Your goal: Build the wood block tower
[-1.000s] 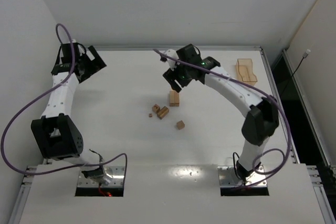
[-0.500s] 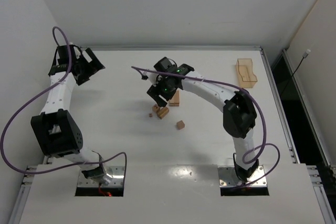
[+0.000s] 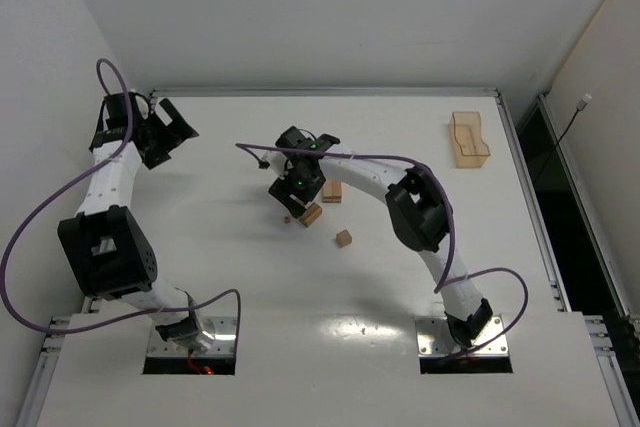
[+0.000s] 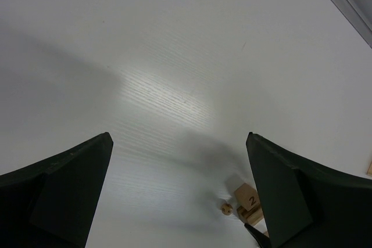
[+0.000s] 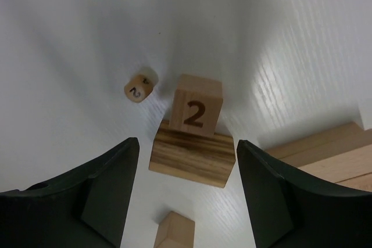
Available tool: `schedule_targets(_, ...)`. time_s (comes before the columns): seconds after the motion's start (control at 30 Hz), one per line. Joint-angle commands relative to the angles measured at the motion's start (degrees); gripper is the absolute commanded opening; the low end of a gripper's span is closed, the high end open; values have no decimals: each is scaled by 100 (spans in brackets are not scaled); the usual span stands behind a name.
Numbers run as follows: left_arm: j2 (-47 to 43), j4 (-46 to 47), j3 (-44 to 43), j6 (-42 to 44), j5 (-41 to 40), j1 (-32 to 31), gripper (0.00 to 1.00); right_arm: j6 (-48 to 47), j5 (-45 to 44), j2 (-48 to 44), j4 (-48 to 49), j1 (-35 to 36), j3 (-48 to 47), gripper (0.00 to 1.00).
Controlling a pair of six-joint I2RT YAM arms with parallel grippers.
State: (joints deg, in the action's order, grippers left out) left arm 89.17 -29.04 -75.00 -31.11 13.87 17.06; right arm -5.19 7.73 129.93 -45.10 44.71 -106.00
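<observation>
Several light-tan wood blocks lie mid-table. In the right wrist view a cube marked 2 (image 5: 196,113) leans behind a striped bar (image 5: 193,157), with a small numbered die (image 5: 138,88) to the left and a plain cube (image 5: 174,232) nearest the camera. My right gripper (image 5: 187,143) hangs open just above the bar, one finger on each side, holding nothing. Right of it stands the tower (image 3: 331,190), a short stack of bars (image 5: 325,155). A loose cube (image 3: 344,238) lies nearer the bases. My left gripper (image 3: 165,127) is open and empty at the far left (image 4: 178,137).
A translucent amber tray (image 3: 468,137) sits at the back right. The right arm's purple cable arcs over the middle of the table. The left wrist view catches the marked cube (image 4: 249,197) and the die (image 4: 225,207) at its lower right.
The right arm has swung left, carrying its open gripper from beside the tower to over the bar and the marked cube. The left arm has hardly moved.
</observation>
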Motion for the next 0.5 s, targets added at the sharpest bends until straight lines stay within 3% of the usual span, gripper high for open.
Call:
schedule_targets(0.0,21,223,38,-18,213,87,100,132,-86,102,186,-15,-509,64)
schedule_targets(0.47,233,223,-67,-70,318,87,100,238,-96,366,186,-15,-624,62)
